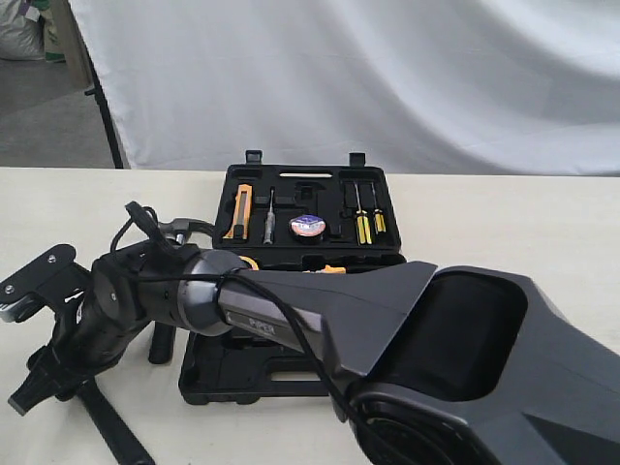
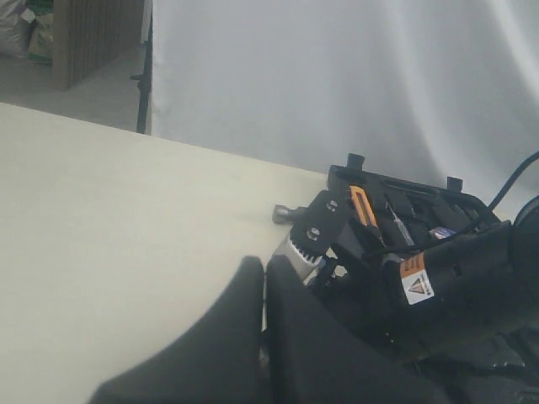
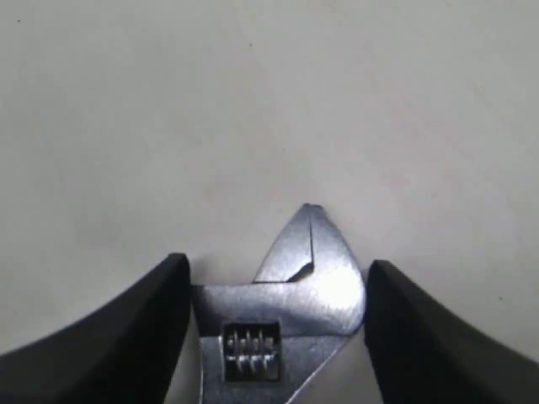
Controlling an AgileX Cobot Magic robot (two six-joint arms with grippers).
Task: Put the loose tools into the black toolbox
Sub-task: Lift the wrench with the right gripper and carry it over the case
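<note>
A silver-headed adjustable wrench point(image 3: 286, 295) lies on the pale table, its head between the fingers of my right gripper point(image 3: 278, 265), which press against both its sides. That arm reaches across the open black toolbox point(image 1: 291, 180) to the table left of it, where the gripper point(image 1: 58, 373) points down. The claw hammer point(image 1: 182, 232) lies beside the box's left edge, its black shaft partly hidden by the arm. The small tape roll point(image 1: 308, 227) sits in a recess of the far half. My left gripper point(image 2: 264, 268) is shut and empty above bare table.
The far half of the box holds yellow-handled screwdrivers point(image 1: 361, 228) and an orange-and-black knife point(image 1: 241, 211). A white cloth backdrop point(image 1: 387, 77) hangs behind the table, and a dark stand pole point(image 1: 105, 126) rises at the far left.
</note>
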